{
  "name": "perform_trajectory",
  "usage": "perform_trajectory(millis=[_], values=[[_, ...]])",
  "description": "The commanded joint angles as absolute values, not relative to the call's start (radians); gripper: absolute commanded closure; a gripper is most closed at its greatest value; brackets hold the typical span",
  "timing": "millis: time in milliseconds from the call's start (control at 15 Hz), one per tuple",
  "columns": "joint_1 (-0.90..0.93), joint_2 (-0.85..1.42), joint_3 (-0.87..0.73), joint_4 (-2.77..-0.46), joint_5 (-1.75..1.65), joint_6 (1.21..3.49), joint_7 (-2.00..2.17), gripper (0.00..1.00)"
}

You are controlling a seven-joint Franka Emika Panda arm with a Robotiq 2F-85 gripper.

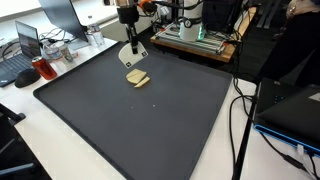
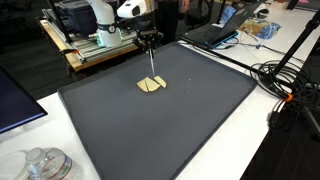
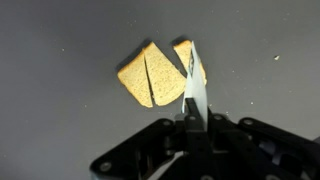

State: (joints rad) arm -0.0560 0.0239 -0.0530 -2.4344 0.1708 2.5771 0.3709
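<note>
The claw (image 3: 190, 122) is clamped tight on a white flat tool (image 3: 195, 88). The tool hangs down over some tan pieces (image 3: 150, 75). They look like little wedges of bread or sponge, and they lie on the big black mat (image 1: 150, 130), near its far end.

The wrist view shows the most. Two wedges sit side by side with a thin cut line between them. One more bit peeks out behind the tool, which hides part of it. Here the tool looks thin, like a knife seen from its edge.

In an exterior view the tool (image 1: 131, 55) looks wide and flat. In an exterior view it is just a thin line (image 2: 152, 68) that ends right at the pieces (image 2: 150, 85). I cannot tell if it touches them.

Around the mat are a laptop (image 1: 28, 42), a red cup (image 1: 46, 70), black cables (image 2: 282, 76) and a wooden tray (image 1: 195, 42) with a machine on it. They are all well apart from the pieces.
</note>
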Motion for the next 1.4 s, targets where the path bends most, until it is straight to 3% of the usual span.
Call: perform_trajectory(millis=[0,600,1000,1333], values=[[-0.068,-0.045,-0.070,-2.489,0.210,2.550,0.376,0.99],[-0.065,-0.042,-0.045,-2.497,-0.121,2.609,0.912,0.99],[-0.063,-0.022,-0.048,-2.486,-0.090,2.608,0.874,0.99],[-0.059,0.102,-0.072,-2.401,-0.252,2.581,1.224,0.99]])
